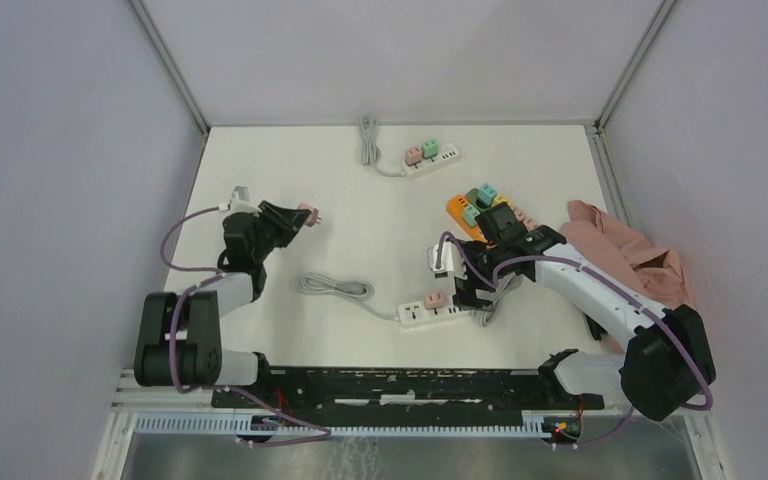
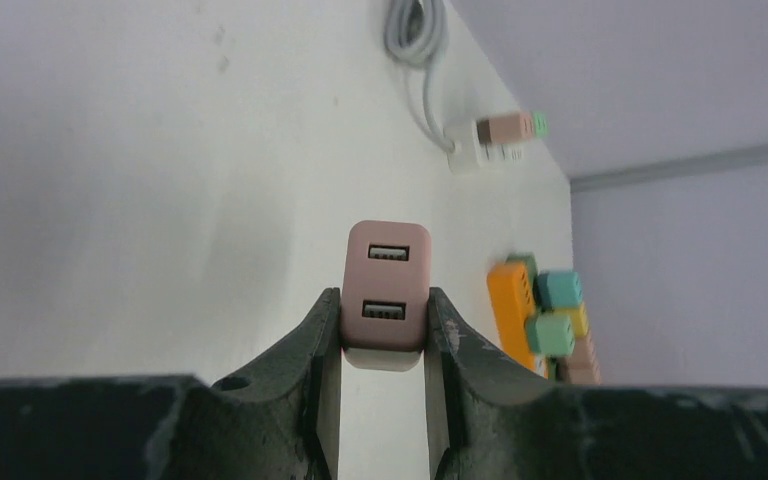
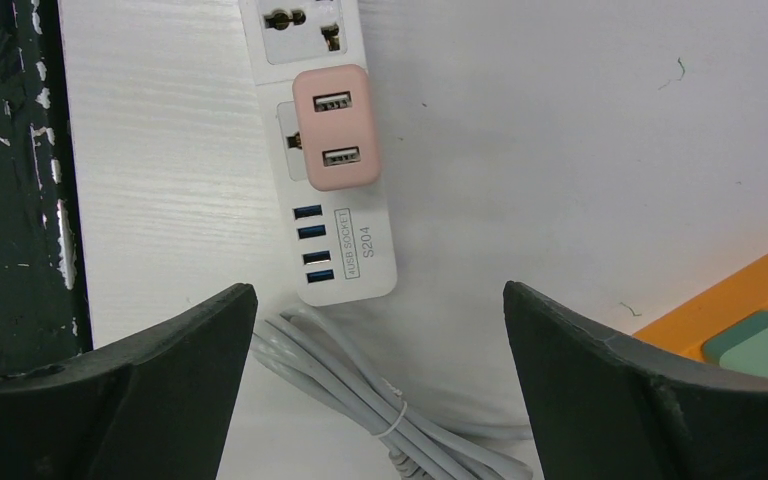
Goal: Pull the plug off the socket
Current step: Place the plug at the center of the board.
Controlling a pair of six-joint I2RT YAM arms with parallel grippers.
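The left gripper [image 2: 383, 330] is clamping its fingers on the flanks of a pink USB charger plug [image 2: 388, 280] and holding it clear of any socket, at about 9 o'clock from the middle of the table [image 1: 380, 230] in the top view. By that, the pulling step looks done for this plug, and the carrying away is in hand. The right gripper [image 3: 378, 295] is hanging with its fingers spread wide apart, gripping nothing, over the white power strip [image 3: 345, 255] at the table's 6 o'clock. A second pink plug [image 3: 335, 130] is sitting seated in that strip, at 12 o'clock from the gap between the fingers, above four blue USB ports, with the grey cord [image 3: 360, 400] bundled at 6 o'clock. The next move is probably calling for the left arm to lower its plug onto bare table and let go. If the seated plug is to follow, one gripper would be pinning the strip down while the other draws straight up. The held plug is showing as a matte, dusty-pink block with rounded corners, two USB ports on its face and a pale base.
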